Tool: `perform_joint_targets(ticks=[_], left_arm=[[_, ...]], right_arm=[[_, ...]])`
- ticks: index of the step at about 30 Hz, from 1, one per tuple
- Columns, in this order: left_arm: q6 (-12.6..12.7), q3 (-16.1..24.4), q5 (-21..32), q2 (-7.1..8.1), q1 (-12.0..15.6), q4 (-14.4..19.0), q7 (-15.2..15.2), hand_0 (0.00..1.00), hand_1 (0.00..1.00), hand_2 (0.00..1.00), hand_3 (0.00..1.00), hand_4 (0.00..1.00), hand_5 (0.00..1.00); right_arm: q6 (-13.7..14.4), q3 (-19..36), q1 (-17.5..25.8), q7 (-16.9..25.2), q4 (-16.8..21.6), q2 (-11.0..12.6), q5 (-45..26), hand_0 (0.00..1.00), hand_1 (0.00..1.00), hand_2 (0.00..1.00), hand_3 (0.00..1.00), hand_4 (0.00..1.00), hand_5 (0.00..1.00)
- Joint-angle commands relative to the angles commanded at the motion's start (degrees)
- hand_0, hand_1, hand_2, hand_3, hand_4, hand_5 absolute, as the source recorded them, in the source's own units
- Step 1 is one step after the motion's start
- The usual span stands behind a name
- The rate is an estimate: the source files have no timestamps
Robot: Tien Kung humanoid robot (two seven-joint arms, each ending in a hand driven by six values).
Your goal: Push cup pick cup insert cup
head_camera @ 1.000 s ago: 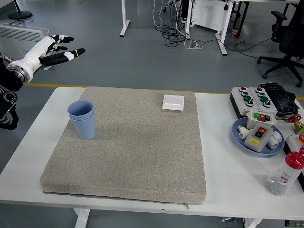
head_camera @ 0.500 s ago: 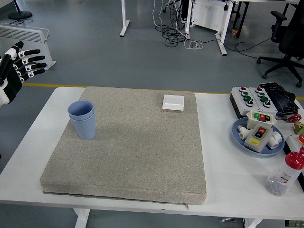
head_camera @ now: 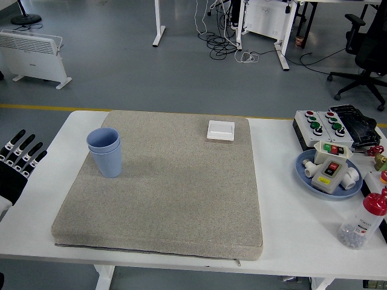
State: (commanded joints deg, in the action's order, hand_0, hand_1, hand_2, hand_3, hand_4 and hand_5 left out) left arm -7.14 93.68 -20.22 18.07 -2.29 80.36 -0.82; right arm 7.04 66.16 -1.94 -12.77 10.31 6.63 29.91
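Grey floor fills the top of the frame, with a white radiator (head_camera: 33,56) at upper left, cables around desk legs at top centre and a black office chair (head_camera: 367,51) at upper right. Below it a white table (head_camera: 281,205) spans the picture, carrying a large beige mat (head_camera: 175,193). Two blue cups (head_camera: 105,151), one nested inside the other, stand upright on the mat's left part, near its upper-left corner. A small white square box (head_camera: 221,130) lies at the mat's top edge. At the right edge sit a button box (head_camera: 315,125), a blue plate (head_camera: 305,172) holding switch parts, and a red-capped bottle (head_camera: 361,221). At the left edge, off the table, the left hand (head_camera: 17,163) shows straight, extended fingers, holding nothing, well apart from the cups.
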Motion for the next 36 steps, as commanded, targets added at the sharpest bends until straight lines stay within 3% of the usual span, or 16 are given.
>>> perform_joint_targets(ticks=[5, 8, 9, 10, 12, 15, 19, 36], left_arm=[[-2.89, -3.79, 3.01, -3.49, 3.66, 0.58, -8.73, 0.791, 0.771, 0.806, 0.775, 0.622, 0.998], [-2.61, -6.78, 4.72, -4.68, 4.41, 0.81, -14.15, 0.791, 0.771, 0.806, 0.775, 0.622, 0.998], [-2.29, -7.66, 5.31, -4.99, 4.46, 0.79, -15.73, 0.823, 0.824, 0.868, 0.788, 0.627, 0.998], [-2.16, -8.52, 6.90, -5.38, 4.30, 0.55, -17.12, 0.823, 0.824, 0.868, 0.788, 0.627, 0.998], [-1.91, -9.37, 10.10, -5.93, 3.79, -0.04, -18.40, 0.823, 0.824, 0.868, 0.788, 0.627, 0.998], [-1.97, -9.45, 13.33, -6.32, 2.95, -0.63, -18.16, 0.820, 0.823, 0.867, 0.787, 0.627, 0.998], [-1.84, -9.04, 13.77, -6.21, 2.26, -0.79, -17.51, 0.820, 0.823, 0.867, 0.787, 0.627, 0.998], [-0.19, -6.84, 8.87, -6.70, 1.23, -1.37, -13.29, 0.810, 0.801, 0.831, 0.762, 0.626, 0.998]], right_arm=[[-0.13, -0.03, -0.12, 0.02, 0.00, 0.22, 0.22, 0.725, 0.649, 0.651, 0.579, 0.125, 0.473], [-0.18, -0.08, -0.19, -0.02, 0.00, 0.29, 0.18, 0.725, 0.649, 0.651, 0.579, 0.125, 0.473], [-0.20, -0.08, -0.20, -0.02, 0.00, 0.30, 0.21, 0.725, 0.649, 0.651, 0.579, 0.124, 0.472], [-0.20, -0.10, -0.21, -0.05, 0.00, 0.31, 0.13, 0.725, 0.649, 0.651, 0.579, 0.124, 0.472], [-0.22, -0.11, -0.23, -0.07, 0.00, 0.32, 0.06, 0.725, 0.649, 0.651, 0.579, 0.124, 0.472], [-0.25, -0.18, -0.27, -0.08, 0.00, 0.33, -0.01, 0.725, 0.649, 0.650, 0.579, 0.124, 0.472], [-0.30, -0.34, -0.34, -0.05, 0.00, 0.40, -0.30, 0.725, 0.649, 0.650, 0.579, 0.124, 0.472], [-0.34, 0.41, -0.82, 0.20, 0.00, 0.59, -0.14, 0.725, 0.649, 0.650, 0.579, 0.123, 0.471]])
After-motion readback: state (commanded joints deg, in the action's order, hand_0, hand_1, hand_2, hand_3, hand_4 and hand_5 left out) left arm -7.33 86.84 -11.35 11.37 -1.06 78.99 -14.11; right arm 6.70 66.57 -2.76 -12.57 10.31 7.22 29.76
